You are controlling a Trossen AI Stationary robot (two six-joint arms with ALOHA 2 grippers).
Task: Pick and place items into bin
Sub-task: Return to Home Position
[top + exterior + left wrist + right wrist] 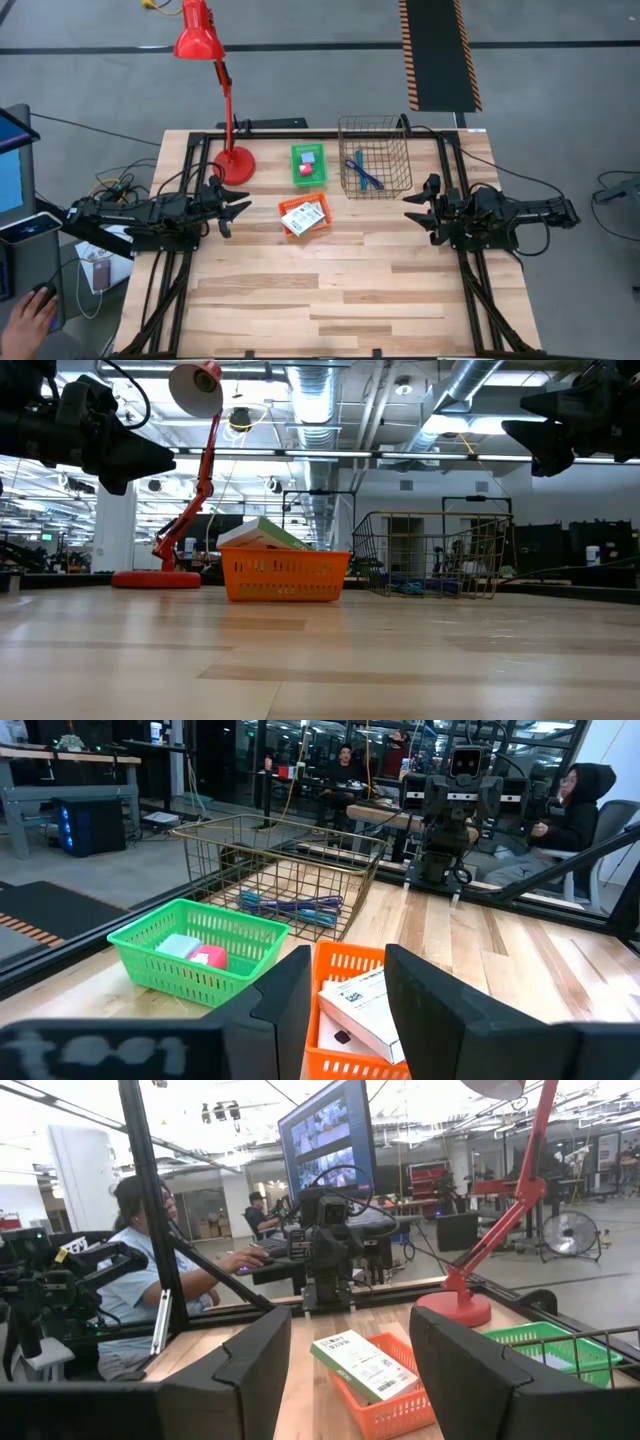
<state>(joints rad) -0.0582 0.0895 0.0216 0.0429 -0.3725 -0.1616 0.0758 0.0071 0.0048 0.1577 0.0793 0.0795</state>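
Observation:
Two white printed packets [307, 216] lie tilted in a small orange basket [291, 207] at mid-table. A red-pink block [209, 957] and a light-blue block [176, 946] sit in a green basket [309, 165]. A blue-purple cord bundle and a teal cord bundle lie on the floor of the wire bin [375, 156]. My left gripper [235, 208] hovers open left of the orange basket. My right gripper [418, 210] hovers open to its right, near the bin. Nothing is between the fingers of either [350, 1010] [350, 1370].
A red desk lamp [215, 70] stands on its round base [233, 164] at the far left, leaning over the table's far edge. Bare wood spreads across the table's near half. People sit at desks beyond the table's sides, and a hand [30, 315] rests left of the table.

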